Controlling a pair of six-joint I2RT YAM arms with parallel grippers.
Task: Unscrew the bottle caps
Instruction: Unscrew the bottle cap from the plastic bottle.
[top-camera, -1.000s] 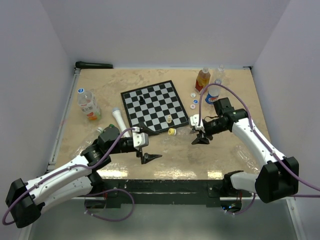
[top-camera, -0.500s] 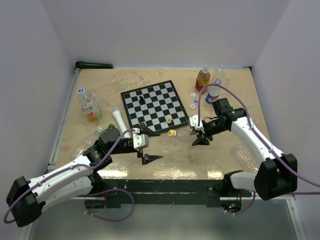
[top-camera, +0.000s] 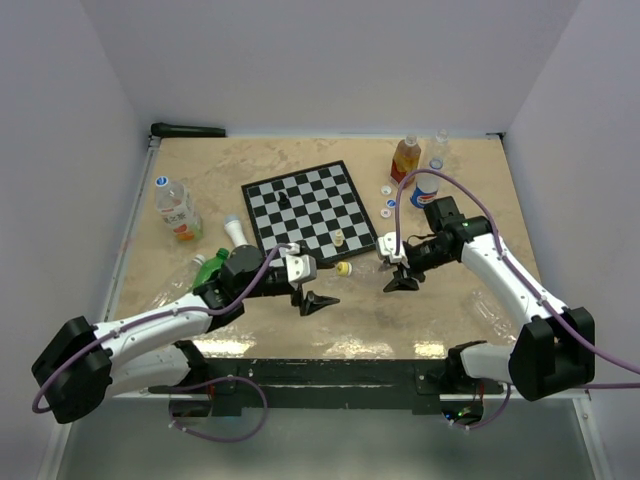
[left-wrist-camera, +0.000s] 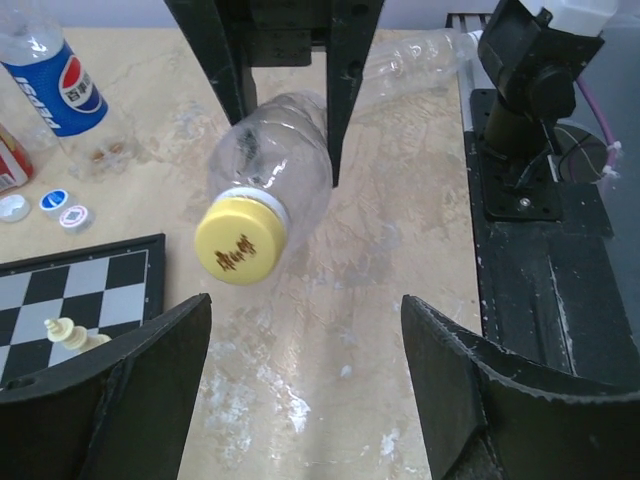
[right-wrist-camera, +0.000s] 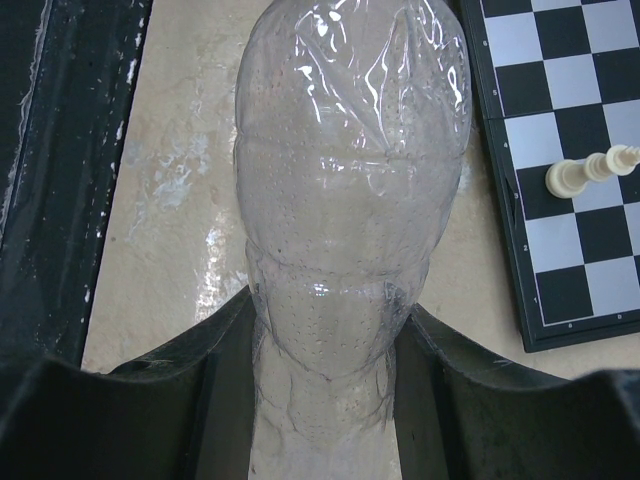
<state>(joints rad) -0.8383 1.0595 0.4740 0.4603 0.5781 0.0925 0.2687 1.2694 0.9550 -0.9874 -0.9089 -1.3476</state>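
A clear empty bottle (right-wrist-camera: 350, 190) lies level, held near its base by my right gripper (right-wrist-camera: 325, 370), which is shut on it. Its yellow cap (top-camera: 343, 266) points left, just off the chessboard's near corner. In the left wrist view the yellow cap (left-wrist-camera: 238, 250) faces the camera, with the bottle (left-wrist-camera: 275, 175) behind it between the right gripper's black fingers. My left gripper (left-wrist-camera: 305, 370) is open and empty, well above the table, a short way in front of the cap. In the top view it (top-camera: 312, 297) sits left of and below the cap.
A chessboard (top-camera: 310, 210) with a cream piece (top-camera: 339, 238) lies behind. A Pepsi bottle (top-camera: 425, 190), an orange bottle (top-camera: 404, 158) and loose caps (top-camera: 386, 200) stand at the back right. Bottles (top-camera: 173, 208) lie at the left, one green-capped (top-camera: 205, 270).
My left arm has swung right and forward, bringing its open gripper close to the yellow cap. My right gripper has kept the bottle in place.
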